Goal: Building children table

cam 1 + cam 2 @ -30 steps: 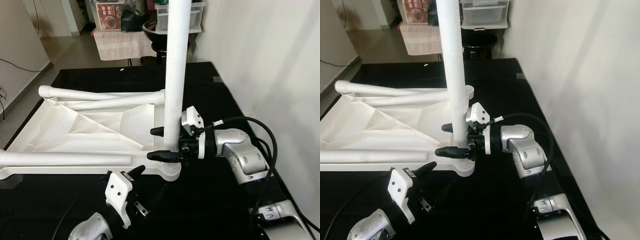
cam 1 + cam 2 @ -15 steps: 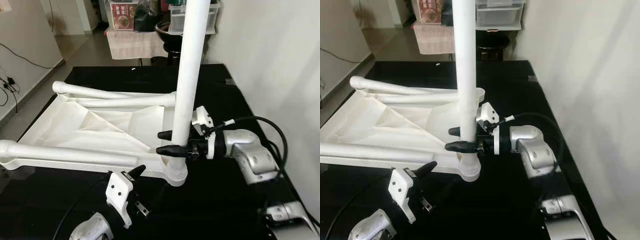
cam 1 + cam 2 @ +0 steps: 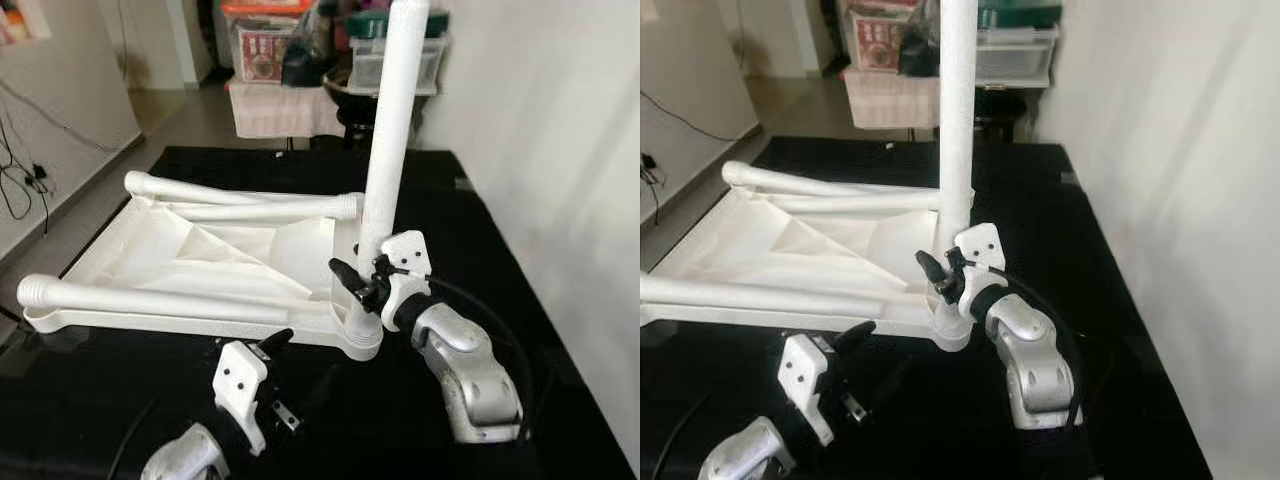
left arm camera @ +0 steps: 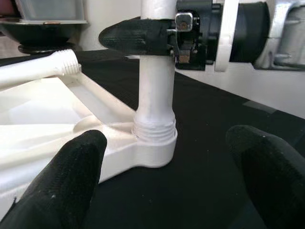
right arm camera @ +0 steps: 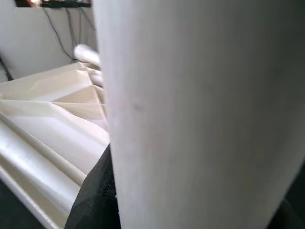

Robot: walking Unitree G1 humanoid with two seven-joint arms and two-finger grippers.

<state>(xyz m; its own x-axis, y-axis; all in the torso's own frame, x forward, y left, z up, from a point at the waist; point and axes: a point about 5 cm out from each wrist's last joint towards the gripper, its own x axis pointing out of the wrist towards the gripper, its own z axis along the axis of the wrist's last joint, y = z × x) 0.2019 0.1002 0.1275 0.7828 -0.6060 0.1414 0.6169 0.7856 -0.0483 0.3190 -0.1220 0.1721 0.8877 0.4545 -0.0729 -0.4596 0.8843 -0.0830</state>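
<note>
A white plastic tabletop point(image 3: 200, 255) lies upside down on the black surface point(image 3: 560, 330), its ribbed underside facing up. One white table leg point(image 3: 392, 140) stands upright in the corner socket point(image 3: 362, 335) nearest the robot's right arm; in the left wrist view the leg's threaded base sits in that socket. The right gripper point(image 3: 360, 285) is clamped on this upright leg just above the socket, one black finger on each side of it. Three more legs lie flat on the upturned tabletop: two far loose legs point(image 3: 240, 190) along its far edge and a near loose leg point(image 3: 150, 300) along its near edge. The left gripper point(image 4: 162, 181) hovers low over the surface just in front of the socket, its fingers point(image 4: 66, 186) spread wide and holding nothing. Storage boxes point(image 3: 265, 45) stand beyond the surface.
</note>
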